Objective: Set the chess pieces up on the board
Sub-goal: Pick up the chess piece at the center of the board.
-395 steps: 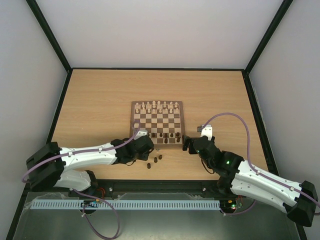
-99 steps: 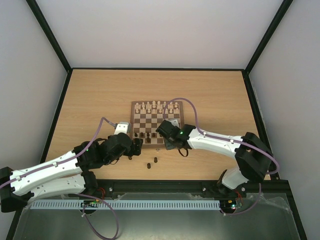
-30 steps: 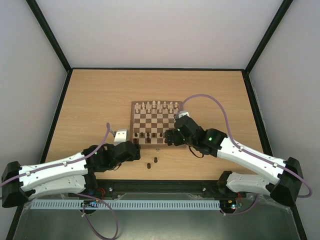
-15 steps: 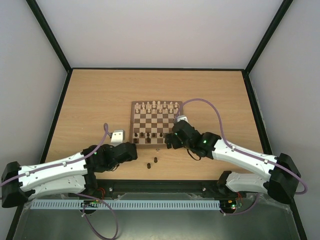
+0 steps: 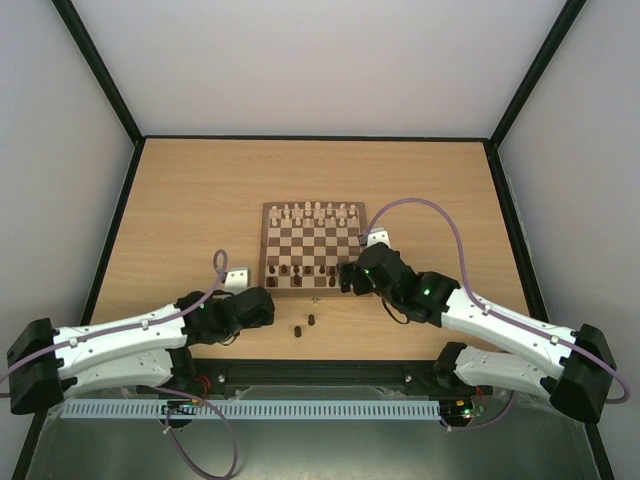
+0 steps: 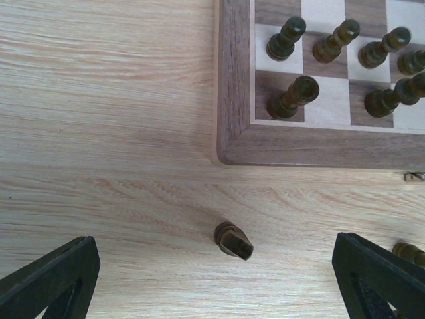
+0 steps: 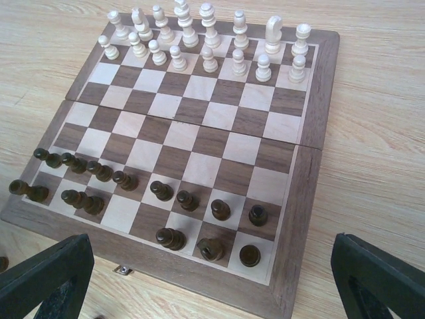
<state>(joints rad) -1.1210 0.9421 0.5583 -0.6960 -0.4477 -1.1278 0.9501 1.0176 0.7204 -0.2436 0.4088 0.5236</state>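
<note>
Released and empty, the left hand (image 5: pixel 262 305) is held over the bench (image 5: pixel 190 200) at about 7 o'clock from the board (image 5: pixel 313 246), its fingers (image 6: pixel 50 282) spread wide. In the left wrist view, one loose dark piece (image 6: pixel 233 240) is seen on the bare wood between those fingers, just off the board's near left corner, which sits at 1 o'clock from it; whether it stands or lies cannot be told. A second loose piece (image 6: pixel 410 252) is cut off at the 3 o'clock edge of that view. The right hand (image 5: pixel 349 277) is likewise spread open with nothing gripped, and is placed at the board's near right corner, at about 4 o'clock from the board's centre. Most of the dark pieces (image 7: pixel 161 191) are found on the two nearest rows of the board: a full line of eight on the second row, and five on the back row with gaps between them. The cream-white pieces (image 7: pixel 206 40) are ranged along the two rows at 12 o'clock. The middle squares are left bare.
</note>
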